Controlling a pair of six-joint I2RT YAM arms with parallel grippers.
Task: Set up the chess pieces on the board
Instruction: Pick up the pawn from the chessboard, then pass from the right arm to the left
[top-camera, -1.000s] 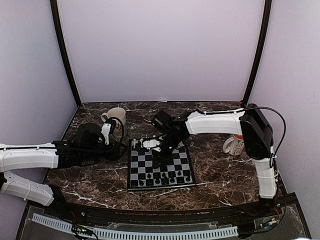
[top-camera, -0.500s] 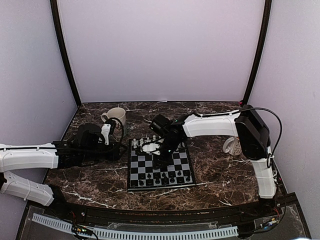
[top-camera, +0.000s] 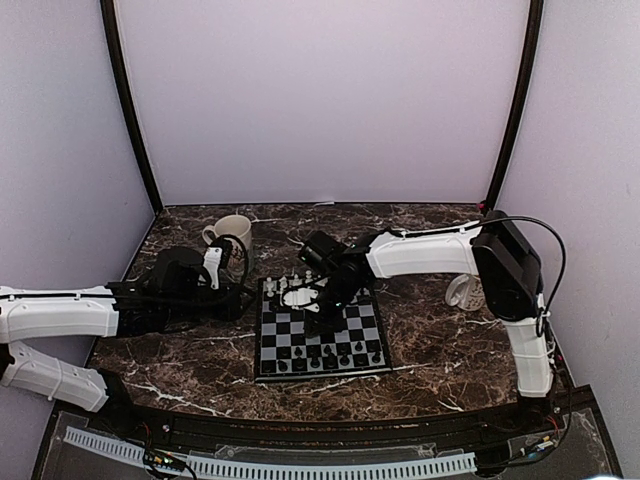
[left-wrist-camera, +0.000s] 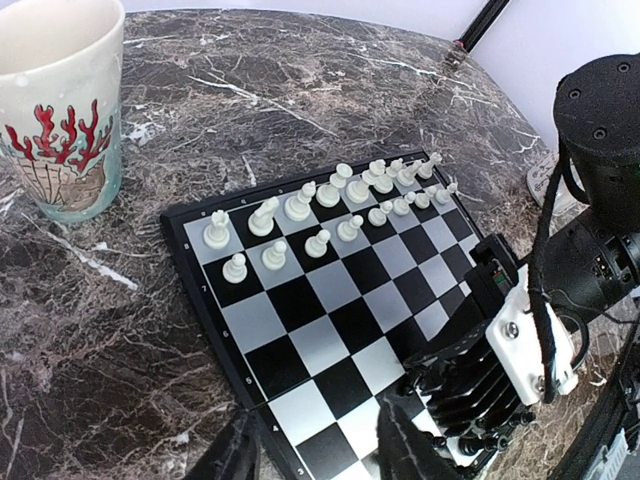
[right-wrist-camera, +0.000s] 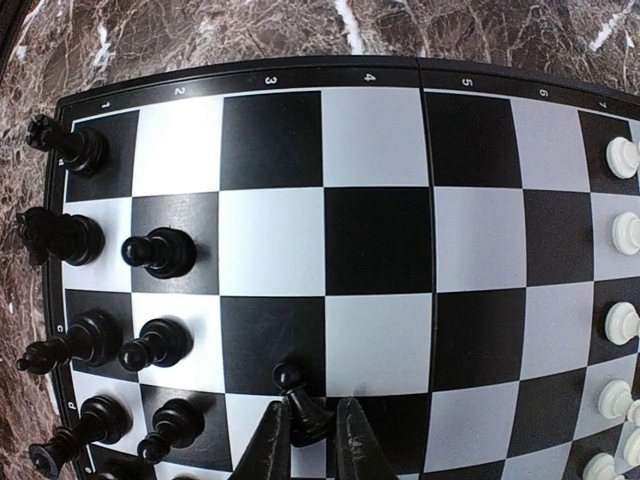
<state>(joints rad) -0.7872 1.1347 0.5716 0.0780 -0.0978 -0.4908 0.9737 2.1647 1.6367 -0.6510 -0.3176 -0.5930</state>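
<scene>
The board (top-camera: 262, 345) lies mid-table. White chess pieces (top-camera: 290, 286) fill its far rows and black pieces (top-camera: 325, 355) its near rows. My right gripper (top-camera: 322, 303) hangs over the board's middle. In the right wrist view it (right-wrist-camera: 307, 440) is shut on a tilted black pawn (right-wrist-camera: 300, 398), just beside the black rows (right-wrist-camera: 90, 250); white pieces (right-wrist-camera: 620, 240) stand at the right. I cannot tell whether the pawn touches the board. My left gripper (top-camera: 240, 298) is open and empty at the board's left edge (left-wrist-camera: 215, 330), fingers (left-wrist-camera: 400, 445) spread. White pieces (left-wrist-camera: 330, 205) also show there.
A cream mug (top-camera: 232, 232) with a red coral pattern (left-wrist-camera: 62, 110) stands on the dark marble table behind the left gripper. A second mug (top-camera: 465, 290) stands right of the board, behind the right arm. Purple walls enclose the table.
My right arm has shifted a little to the left over the board, so more of the white rows shows. The left arm has not moved.
</scene>
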